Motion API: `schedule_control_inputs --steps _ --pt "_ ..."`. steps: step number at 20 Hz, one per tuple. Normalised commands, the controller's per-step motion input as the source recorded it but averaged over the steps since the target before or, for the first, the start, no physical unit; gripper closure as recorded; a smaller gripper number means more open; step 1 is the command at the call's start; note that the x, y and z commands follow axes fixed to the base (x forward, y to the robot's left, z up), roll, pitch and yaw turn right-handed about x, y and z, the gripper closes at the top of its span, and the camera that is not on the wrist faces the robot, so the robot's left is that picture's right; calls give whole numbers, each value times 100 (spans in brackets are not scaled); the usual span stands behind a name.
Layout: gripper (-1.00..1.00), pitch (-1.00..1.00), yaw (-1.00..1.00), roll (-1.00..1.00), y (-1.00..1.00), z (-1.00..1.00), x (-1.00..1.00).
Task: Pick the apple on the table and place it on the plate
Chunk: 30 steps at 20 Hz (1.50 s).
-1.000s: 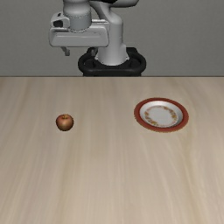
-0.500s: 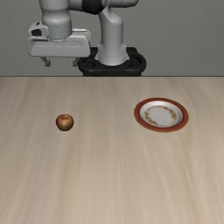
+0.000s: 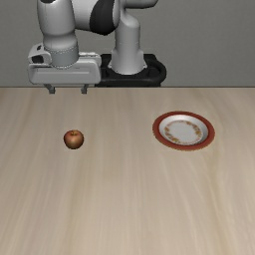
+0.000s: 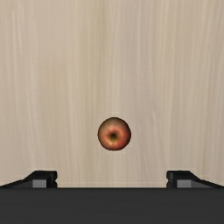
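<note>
- While the gripper (image 3: pixel 67 90) is hovering well above the table (image 3: pixel 129 214), its fingers (image 3: pixel 52 90) are standing spread wide apart, pinching nothing.
- Seen from the wrist, the apple (image 4: pixel 114 134) is lying on bare wood below the gripper (image 4: pixel 112 178), roughly midway between the two fingertips (image 4: pixel 41 178) but apart from both.
- In the exterior view the apple (image 3: pixel 73 138) is sitting upright on the table toward that view's left, stem up.
- The plate (image 3: pixel 184 130), red-rimmed with a pale centre, is resting flat toward the exterior view's right, well apart from the apple and carrying nothing.
</note>
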Motion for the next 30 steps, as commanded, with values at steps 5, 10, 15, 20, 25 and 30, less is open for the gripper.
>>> schedule_control_inputs --steps 5,10,15,20,25,30 --pt "-100 0 0 0 0 -100 0" --pt "-100 0 0 0 0 -100 0" --pt "-100 0 0 0 -20 -80 0" --pt "100 0 0 0 0 -20 0" --pt "100 0 0 0 0 0 0" --pt "100 0 0 0 0 20 0"
